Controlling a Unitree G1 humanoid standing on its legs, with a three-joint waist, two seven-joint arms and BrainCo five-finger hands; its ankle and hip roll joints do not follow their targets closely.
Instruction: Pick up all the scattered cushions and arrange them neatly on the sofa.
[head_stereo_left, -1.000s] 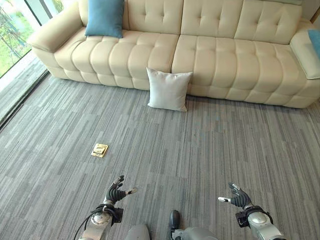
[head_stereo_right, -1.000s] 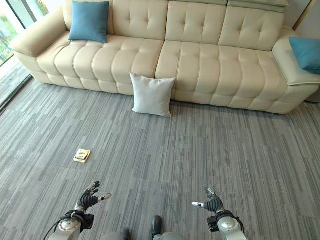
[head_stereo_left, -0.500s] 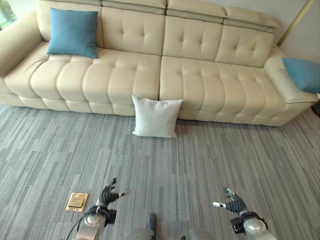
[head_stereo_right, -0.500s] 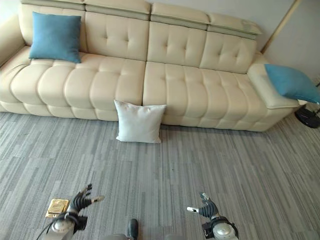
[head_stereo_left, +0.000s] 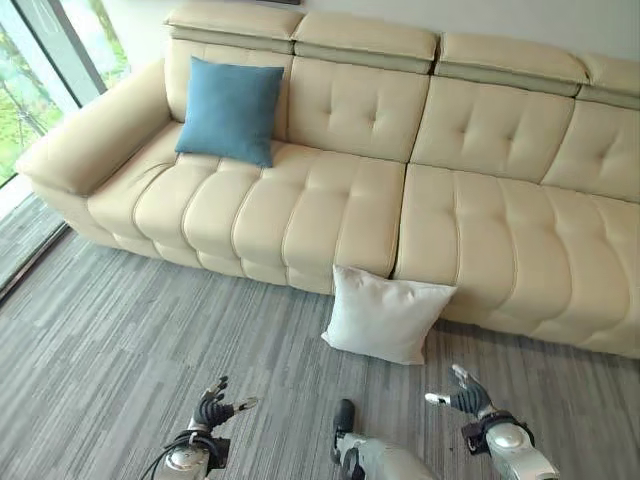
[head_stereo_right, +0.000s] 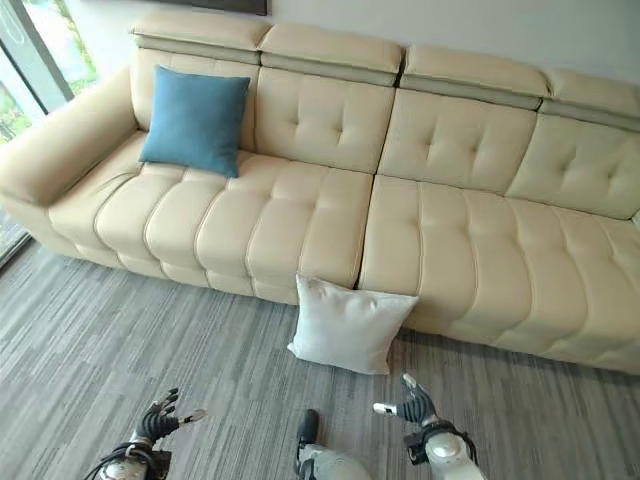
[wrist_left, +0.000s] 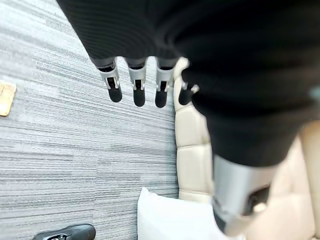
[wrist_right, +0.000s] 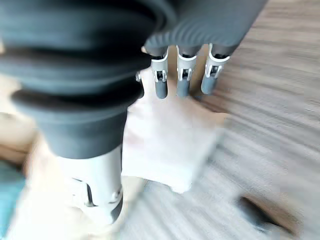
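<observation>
The white cushion (head_stereo_left: 385, 315) leans against the sofa (head_stereo_left: 350, 200) on the floor, just ahead of the right hand (head_stereo_left: 468, 398) and apart from the left hand (head_stereo_left: 212, 409), both with fingers released.

Smooth, seemingly leather sofa (head_stereo_left: 340, 200); ribbed carpet (head_stereo_left: 130, 340)

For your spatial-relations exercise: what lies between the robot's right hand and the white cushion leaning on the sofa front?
Only bare grey carpet separates the right hand from the white cushion, seen in the left eye view.
</observation>
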